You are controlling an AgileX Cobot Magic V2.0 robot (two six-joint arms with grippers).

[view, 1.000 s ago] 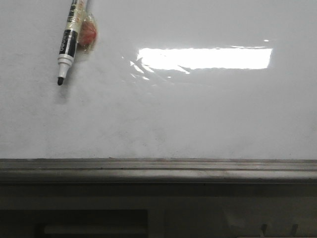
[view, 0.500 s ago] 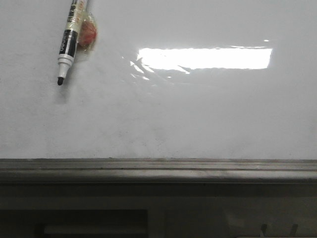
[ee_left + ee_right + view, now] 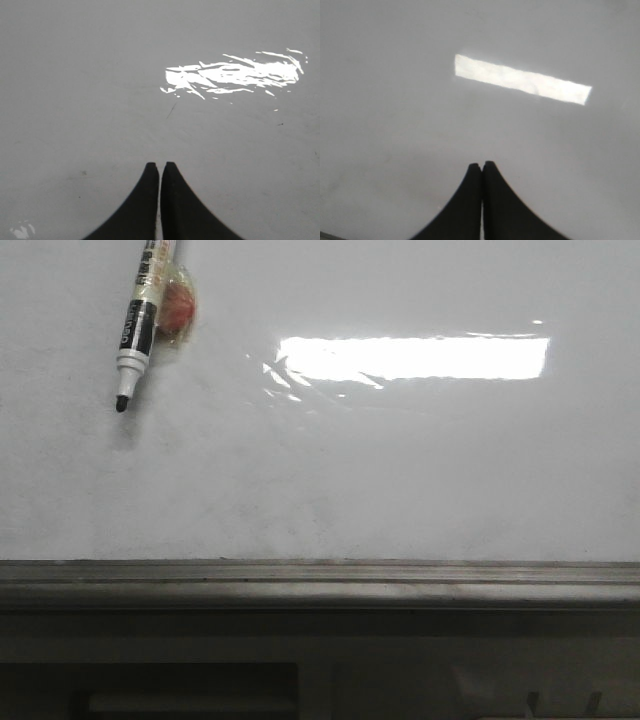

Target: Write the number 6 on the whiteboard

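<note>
We see a glossy white whiteboard point(image 3: 400, 470) with faint grey smudges and a bright white rectangular light reflection point(image 3: 413, 357). Its bottom rail point(image 3: 320, 585) is dull grey, streaked darker along its grooves. The marker point(image 3: 137, 328) has a black tip, a white collar, a black band with pale lettering, and a yellowish printed barrel. Beside the marker sits a red-orange blob point(image 3: 179, 305) under clear wrap. In both wrist views the left gripper point(image 3: 159, 167) and the right gripper point(image 3: 481, 166) are plain matte black against pale grey-white board.
</note>
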